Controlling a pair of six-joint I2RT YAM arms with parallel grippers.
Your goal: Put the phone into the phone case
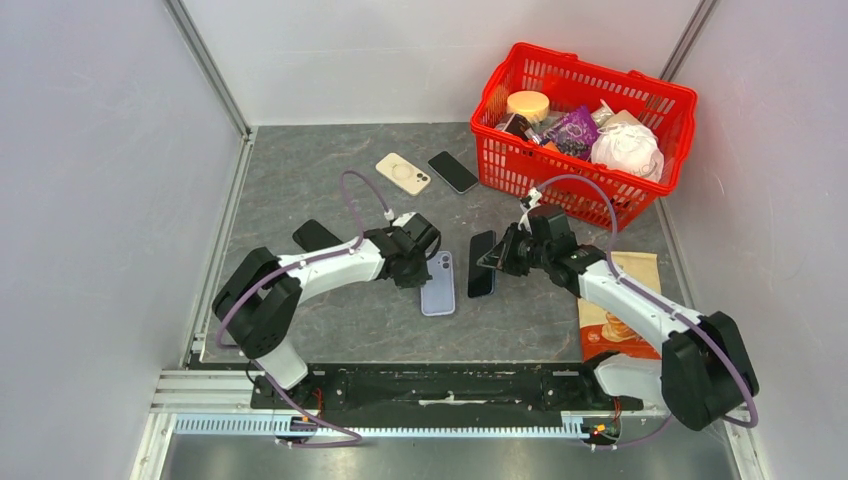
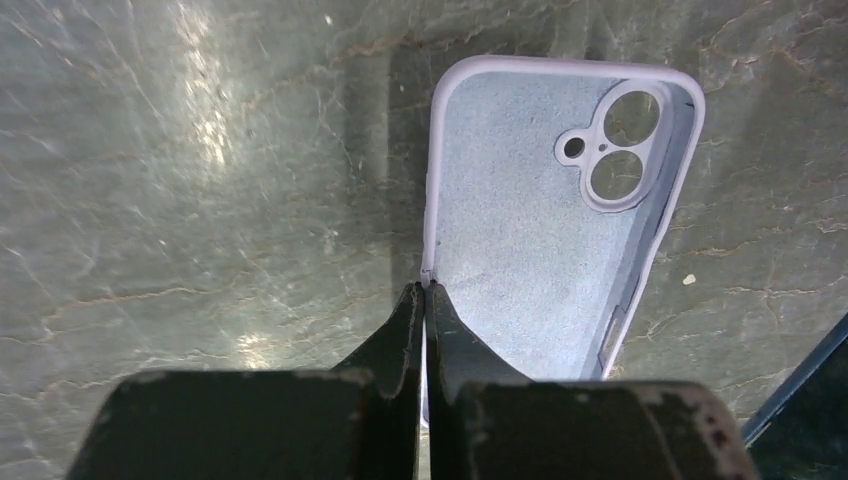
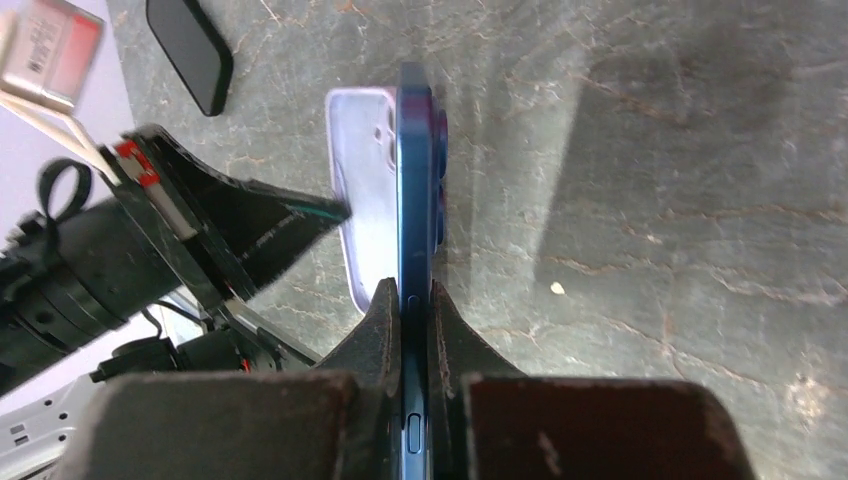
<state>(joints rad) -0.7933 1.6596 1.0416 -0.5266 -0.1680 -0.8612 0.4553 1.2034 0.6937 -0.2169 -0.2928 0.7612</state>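
A lavender phone case (image 1: 438, 283) lies open side up on the grey table, its camera cut-outs at the far end (image 2: 540, 210). My left gripper (image 2: 427, 290) is shut on the case's left side wall, one finger inside and one outside. A dark blue phone (image 1: 482, 263) sits just right of the case, and my right gripper (image 3: 415, 295) is shut on it across its thickness. In the right wrist view the phone (image 3: 414, 180) shows edge on, camera bumps to the right, with the case (image 3: 365, 190) just beyond it on the left. Phone and case do not touch.
A red basket (image 1: 640, 95) full of groceries stands at the back right. A beige phone case (image 1: 403, 173) and a black phone (image 1: 453, 171) lie behind the arms. A black flat item (image 1: 316, 236) lies by the left arm, an orange snack packet (image 1: 620, 305) under the right arm.
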